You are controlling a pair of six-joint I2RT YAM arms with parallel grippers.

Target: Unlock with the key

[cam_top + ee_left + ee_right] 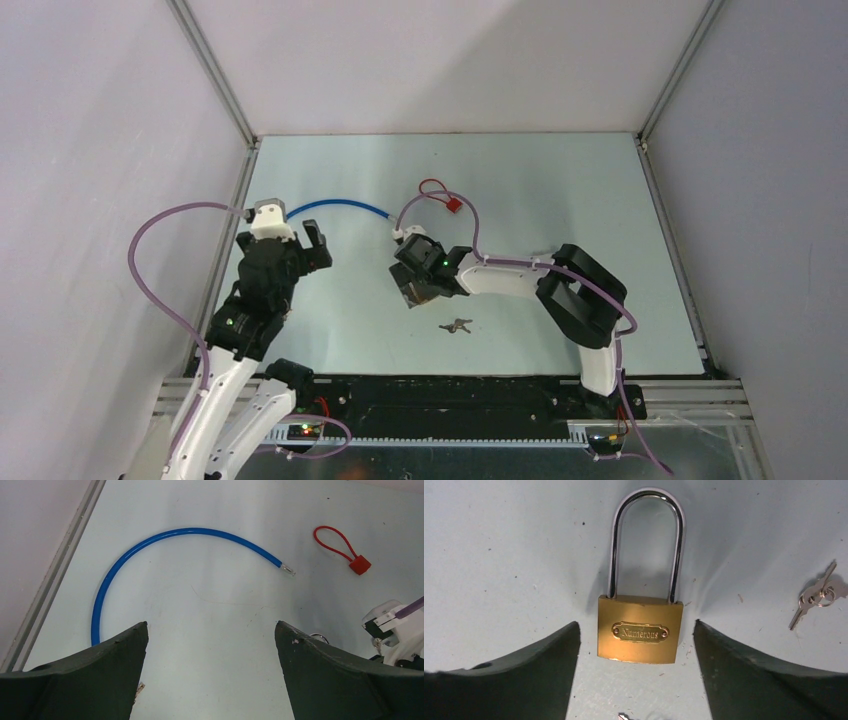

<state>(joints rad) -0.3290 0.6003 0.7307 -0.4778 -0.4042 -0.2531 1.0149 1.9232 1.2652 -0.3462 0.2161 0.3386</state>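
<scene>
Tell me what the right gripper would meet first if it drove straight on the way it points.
The brass padlock, lying flat between its open jaws; how far off is unclear.

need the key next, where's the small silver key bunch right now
The small silver key bunch lies on the table just near-side of the right gripper in the top view; the right wrist view shows it right of the brass padlock.

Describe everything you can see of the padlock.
The padlock has a brass-coloured square body with a small riveted plate reading "Numerous" and a long shiny steel-looking shackle, both legs seated in the body, so it looks locked. It lies flat, face up, on the pale table, between the open jaws of the right gripper, which do not touch it.
</scene>
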